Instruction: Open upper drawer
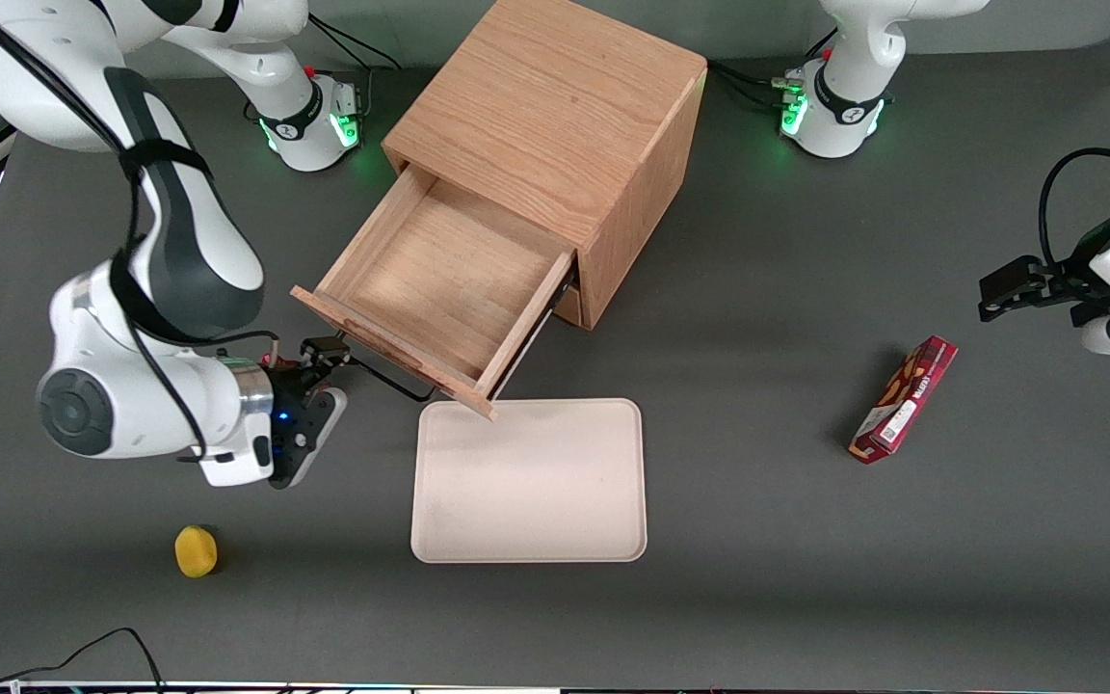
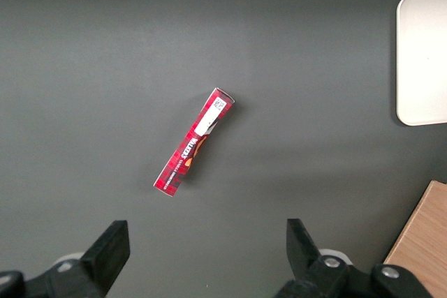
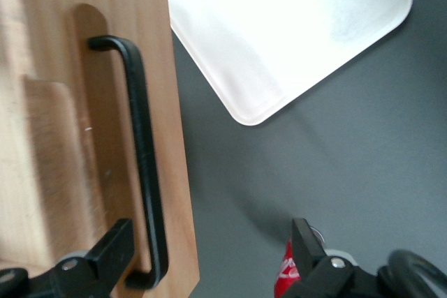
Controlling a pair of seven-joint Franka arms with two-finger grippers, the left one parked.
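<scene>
The light oak cabinet (image 1: 555, 116) stands at the middle of the table. Its upper drawer (image 1: 439, 280) is pulled far out and its inside is bare. The drawer's front and long black bar handle (image 1: 391, 376) face the front camera, and the handle also shows in the right wrist view (image 3: 143, 165). My right gripper (image 1: 331, 376) is open beside the handle's end toward the working arm. In the right wrist view the gripper (image 3: 209, 249) has its fingers (image 3: 115, 249) spread wide, and the handle's end lies between them, close to one finger and not gripped. The lower drawer is hidden under the upper one.
A cream tray (image 1: 528, 482) lies flat just in front of the open drawer, its corner under the drawer front; it also shows in the right wrist view (image 3: 279, 26). A yellow object (image 1: 196, 551) lies nearer the front camera than my gripper. A red box (image 1: 904, 399) lies toward the parked arm's end.
</scene>
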